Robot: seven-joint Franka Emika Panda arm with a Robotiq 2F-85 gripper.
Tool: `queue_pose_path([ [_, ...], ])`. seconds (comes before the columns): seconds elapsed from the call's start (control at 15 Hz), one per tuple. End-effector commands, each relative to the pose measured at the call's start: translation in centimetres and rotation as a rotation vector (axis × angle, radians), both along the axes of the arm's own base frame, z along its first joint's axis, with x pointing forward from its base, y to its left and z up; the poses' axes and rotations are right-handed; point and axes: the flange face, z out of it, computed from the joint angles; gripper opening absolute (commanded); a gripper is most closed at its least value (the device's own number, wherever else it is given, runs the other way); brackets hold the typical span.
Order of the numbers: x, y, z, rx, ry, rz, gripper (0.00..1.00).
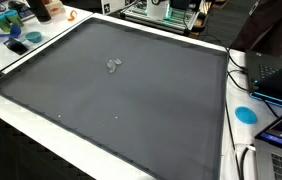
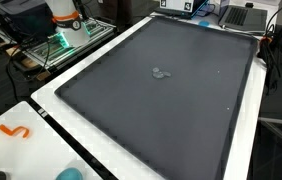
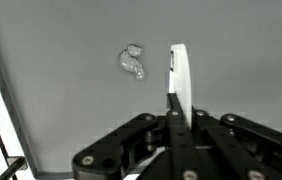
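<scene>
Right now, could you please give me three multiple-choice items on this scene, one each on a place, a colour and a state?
1. The small clear object lies: A on a laptop; B on the mat; C on the floor.
2. The mat is: A dark grey; B red; C yellow.
3. The gripper is: A wide open; B shut on the object; C shut on a thin white tool.
Answers: B, it rests mid-mat in both exterior views; A, grey in every view; C, the wrist view shows it closed, apart from the object.

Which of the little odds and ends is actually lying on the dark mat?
The small clear piece, alone on the mat. The orange hook and blue disc lie outside its edge.
</scene>
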Motion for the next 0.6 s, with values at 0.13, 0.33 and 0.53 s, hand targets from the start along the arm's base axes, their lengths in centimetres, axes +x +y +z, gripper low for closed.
queue_pose_path([
  [0.13, 0.7, -0.5, -0.4, 0.046, 0.011, -0.066, 0.01],
  [0.33, 1.7, -1.8, -2.4, 0.149, 0.053, -0.204, 0.01],
  [0.53, 2.5, -3.8, -5.0, 0.213, 0.079, -0.351, 0.01],
])
